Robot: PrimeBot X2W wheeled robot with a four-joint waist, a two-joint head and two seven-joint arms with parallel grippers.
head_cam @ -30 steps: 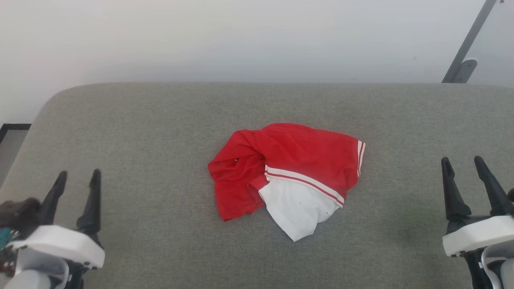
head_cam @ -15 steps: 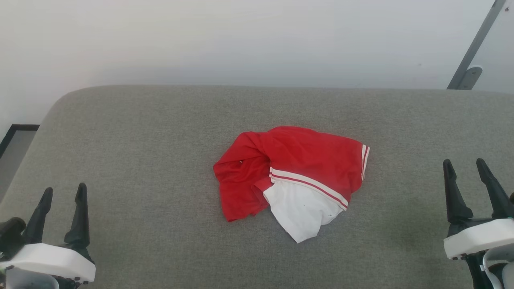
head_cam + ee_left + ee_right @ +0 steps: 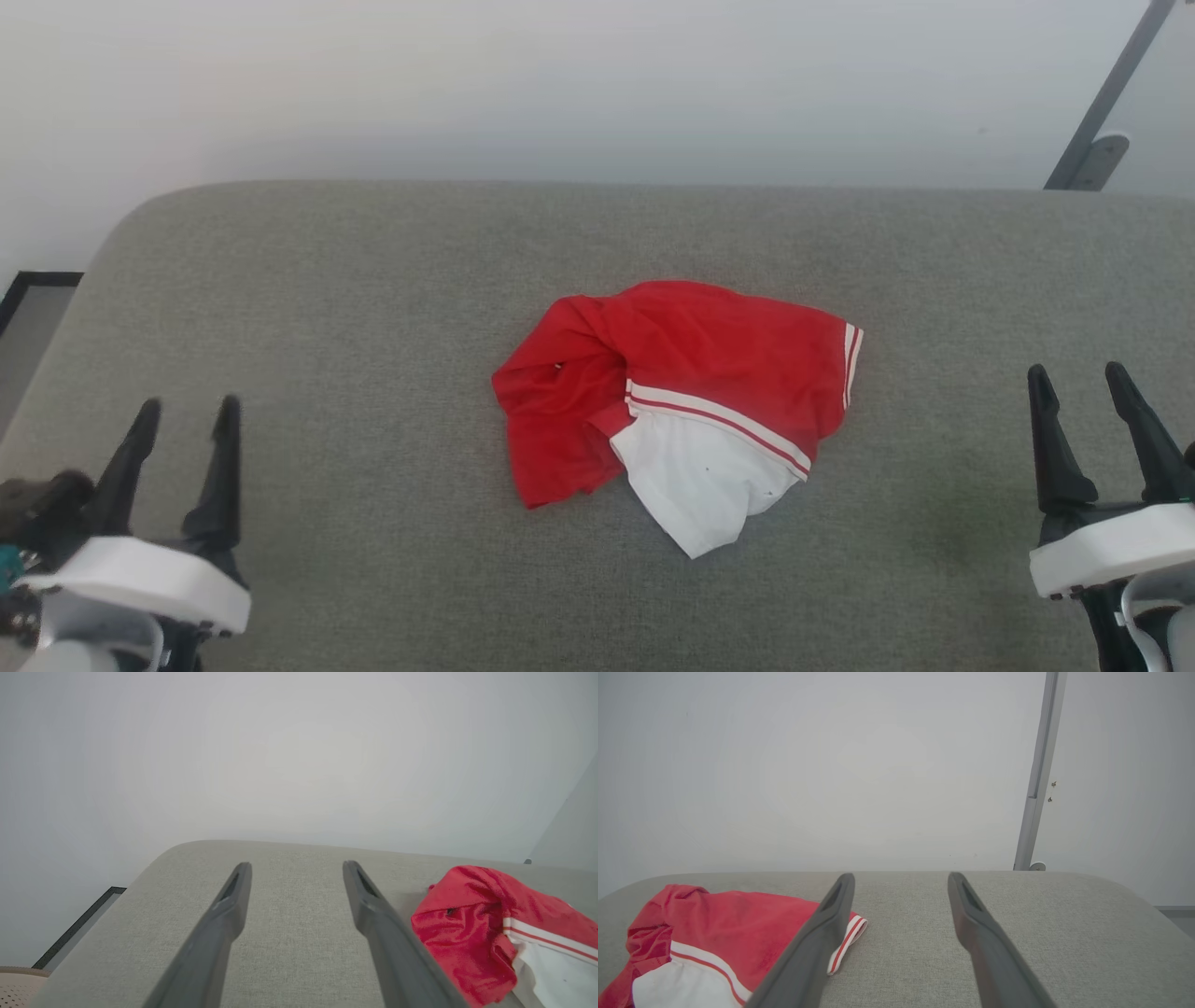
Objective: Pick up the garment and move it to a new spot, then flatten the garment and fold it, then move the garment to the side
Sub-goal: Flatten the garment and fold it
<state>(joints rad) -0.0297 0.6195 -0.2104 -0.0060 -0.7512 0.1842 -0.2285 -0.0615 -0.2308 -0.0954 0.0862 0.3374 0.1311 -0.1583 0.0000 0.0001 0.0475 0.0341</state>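
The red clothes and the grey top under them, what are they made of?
The garment looks like thin, soft cloth: it lies crumpled in loose folds, with a white panel and striped bands. The grey surface looks like matte woven fabric, perhaps padded: a fine speckled weave shows and its edge is rounded.

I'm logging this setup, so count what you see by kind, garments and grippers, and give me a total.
garment: 1
grippers: 2 (left gripper, right gripper)
total: 3
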